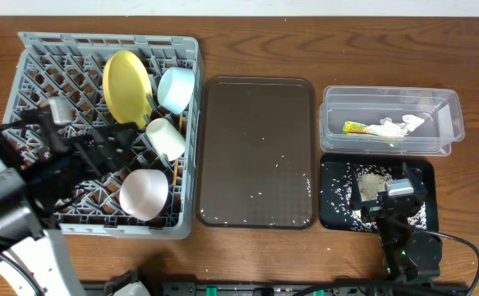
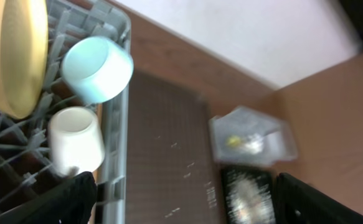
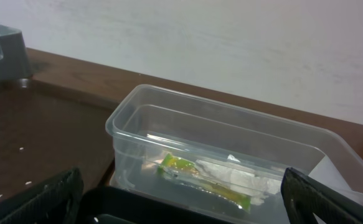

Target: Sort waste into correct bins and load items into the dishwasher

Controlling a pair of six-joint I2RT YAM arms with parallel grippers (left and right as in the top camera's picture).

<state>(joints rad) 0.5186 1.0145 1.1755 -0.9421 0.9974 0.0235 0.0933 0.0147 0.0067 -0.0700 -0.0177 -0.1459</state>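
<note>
On my left the grey dish rack [image 1: 25, 49] held the yellow plate [image 1: 126, 86] standing on edge, with the light blue cup [image 1: 176, 89] on its side just beside it. A white cup [image 1: 166, 138] also lay on its side, and the white bowl [image 1: 144, 194] sat nearer me. On my right the clear tub [image 1: 449, 123] held the yellow-green wrapper [image 1: 356, 127] touching the crumpled tissue [image 1: 395, 127], and the black tray [image 1: 331, 197] just beside it carried a heap of pale crumbs [image 1: 370, 185] with loose grains around it.

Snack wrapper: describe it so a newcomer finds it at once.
Start at the brown serving tray mid-table; right of it sit a clear tub behind a black tray. The snack wrapper lies in the tub's left end, the only yellow-green thing, beside white tissue.
</note>
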